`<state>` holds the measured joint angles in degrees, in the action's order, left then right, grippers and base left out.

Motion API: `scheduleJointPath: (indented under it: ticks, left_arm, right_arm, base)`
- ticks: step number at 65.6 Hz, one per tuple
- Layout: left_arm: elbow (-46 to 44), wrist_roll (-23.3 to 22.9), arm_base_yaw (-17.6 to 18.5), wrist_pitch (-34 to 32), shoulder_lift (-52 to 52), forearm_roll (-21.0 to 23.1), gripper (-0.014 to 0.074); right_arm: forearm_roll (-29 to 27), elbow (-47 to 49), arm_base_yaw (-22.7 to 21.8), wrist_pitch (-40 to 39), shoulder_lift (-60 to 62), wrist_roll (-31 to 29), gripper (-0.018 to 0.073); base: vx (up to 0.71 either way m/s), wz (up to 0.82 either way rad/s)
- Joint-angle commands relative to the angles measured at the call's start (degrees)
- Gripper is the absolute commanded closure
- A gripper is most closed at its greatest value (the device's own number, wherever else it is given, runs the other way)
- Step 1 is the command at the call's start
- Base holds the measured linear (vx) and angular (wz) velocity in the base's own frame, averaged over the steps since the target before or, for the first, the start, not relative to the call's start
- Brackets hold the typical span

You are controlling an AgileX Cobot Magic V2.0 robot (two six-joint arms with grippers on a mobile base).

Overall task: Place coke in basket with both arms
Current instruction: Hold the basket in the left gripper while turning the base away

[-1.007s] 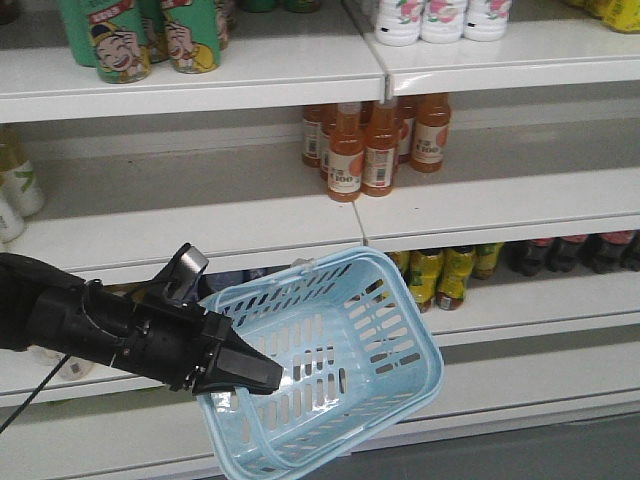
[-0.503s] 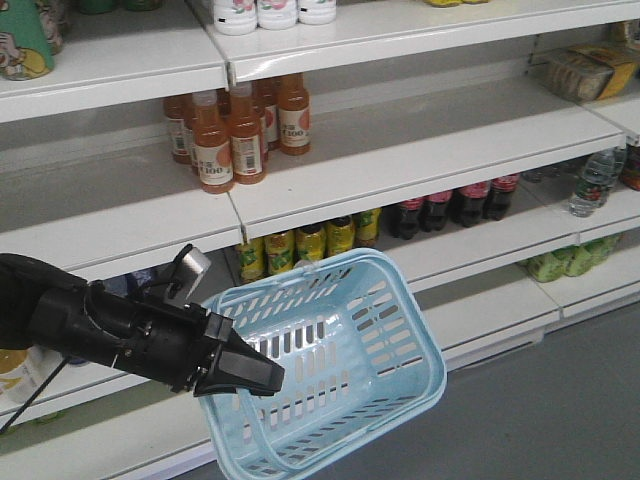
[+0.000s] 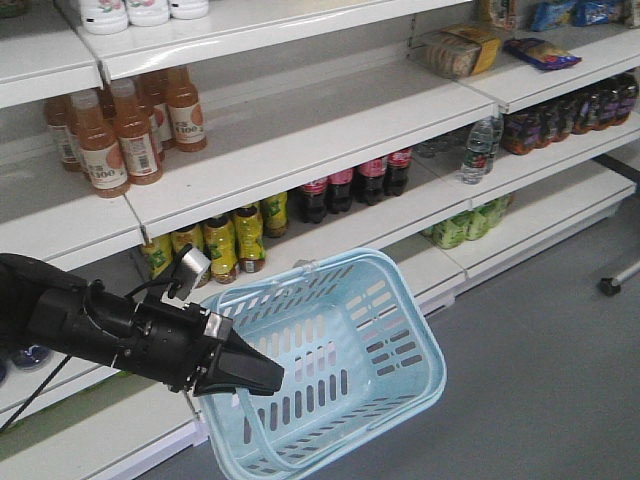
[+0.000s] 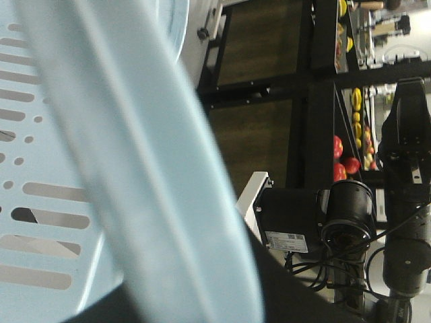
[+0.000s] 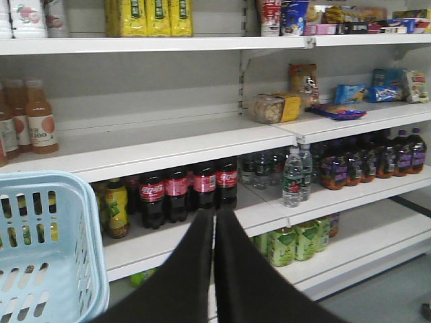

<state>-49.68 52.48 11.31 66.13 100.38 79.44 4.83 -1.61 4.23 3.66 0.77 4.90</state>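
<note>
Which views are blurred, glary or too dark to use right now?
Left wrist view: the basket rim fills the frame, too close and smeared out of focus; the racks behind are sharper. Front view: soft, even light, mild sheen on the top shelf edge. Right wrist view: sharpest; the right gripper is a featureless black silhouette, jaws together.
</note>
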Motion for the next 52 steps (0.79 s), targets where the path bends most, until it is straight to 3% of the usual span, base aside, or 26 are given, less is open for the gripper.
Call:
scheduleJointPath:
  ticks: [1, 52]
  left_arm:
    - [-1.1, 0.8, 0.3, 5.0, -2.7, 4.1, 0.0604]
    - [-1.1, 0.8, 0.3, 5.0, -2.7, 4.1, 0.0604]
  right_arm:
    - [0.3, -0.6, -0.2, -4.1, 0.9, -0.1, 0.0568]
    - [0.3, -0.6, -0.2, -4.1, 0.9, -0.1, 0.0568]
  base:
    - [-0.07, -0.38]
    - [-0.07, -0.46]
